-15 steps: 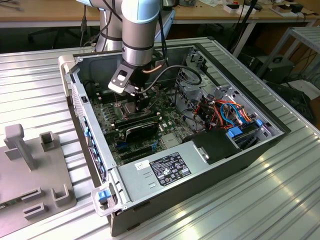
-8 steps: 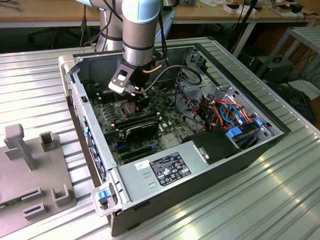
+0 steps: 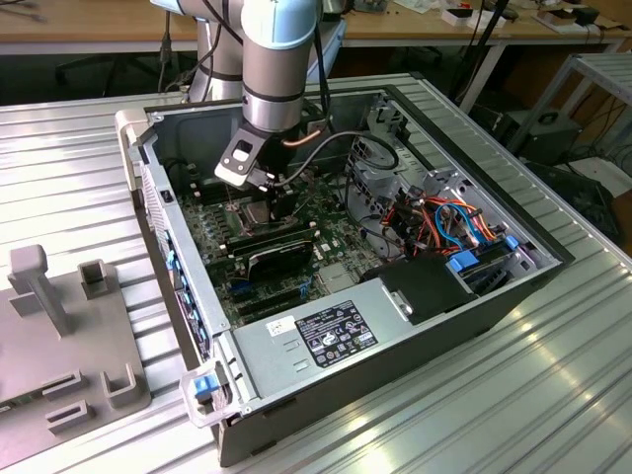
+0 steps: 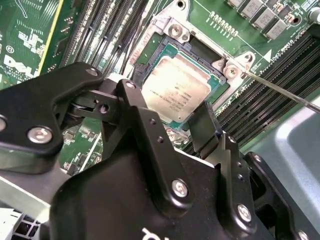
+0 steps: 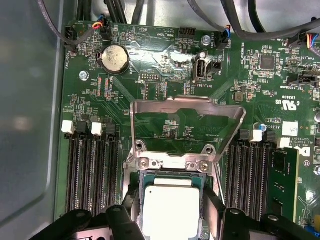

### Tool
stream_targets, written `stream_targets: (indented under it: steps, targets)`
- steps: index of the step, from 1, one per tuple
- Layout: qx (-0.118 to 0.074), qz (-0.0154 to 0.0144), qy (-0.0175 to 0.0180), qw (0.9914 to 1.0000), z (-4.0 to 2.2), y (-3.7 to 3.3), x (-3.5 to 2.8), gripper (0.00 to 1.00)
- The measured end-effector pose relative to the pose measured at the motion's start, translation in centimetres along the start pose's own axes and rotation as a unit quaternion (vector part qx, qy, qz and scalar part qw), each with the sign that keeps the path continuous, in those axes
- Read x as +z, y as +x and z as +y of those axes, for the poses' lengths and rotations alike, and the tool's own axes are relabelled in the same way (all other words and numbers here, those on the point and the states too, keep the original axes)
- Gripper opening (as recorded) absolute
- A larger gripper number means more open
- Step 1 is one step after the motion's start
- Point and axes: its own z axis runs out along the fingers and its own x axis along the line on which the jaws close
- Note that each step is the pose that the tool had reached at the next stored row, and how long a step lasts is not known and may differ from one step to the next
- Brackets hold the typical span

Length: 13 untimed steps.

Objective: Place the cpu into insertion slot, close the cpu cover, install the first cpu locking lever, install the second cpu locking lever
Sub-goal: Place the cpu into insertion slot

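The cpu point(image 5: 171, 205), a flat silver square with a green rim, lies level in the insertion slot point(image 4: 206, 63) on the green board. My gripper point(image 5: 171, 220) hangs right over it in both wrist views, one black finger point(image 5: 131, 212) against each of two opposite edges, shut on the chip. The second wrist view shows the gripper point(image 4: 167, 106) the same way. The cpu cover point(image 5: 185, 103), a silver frame with a big window, stands raised on its hinge beside the socket. A thin metal lever rod point(image 4: 280, 90) sticks out past a socket corner. In the exterior view the gripper point(image 3: 259, 193) is low inside the open computer case.
Long black memory slots point(image 5: 92, 172) run along both sides of the socket, with a memory stick point(image 5: 282, 175) in one. A coin battery point(image 5: 114, 57) and cables lie beyond the cover. The grey power-supply box point(image 3: 326, 336), coloured cables point(image 3: 454, 222) and a grey fixture point(image 3: 59, 336) are nearby.
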Motion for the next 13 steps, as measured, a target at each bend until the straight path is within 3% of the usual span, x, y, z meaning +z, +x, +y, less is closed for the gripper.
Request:
stream_targets:
  steps: [8, 13]
  targets:
    - [0.0, 0.0, 0.0011, 1.0, 0.06, -0.05, -1.22, 0.62]
    - [0.0, 0.0002, 0.0039, 0.99999, 0.12, -0.1, -2.39, 0.62]
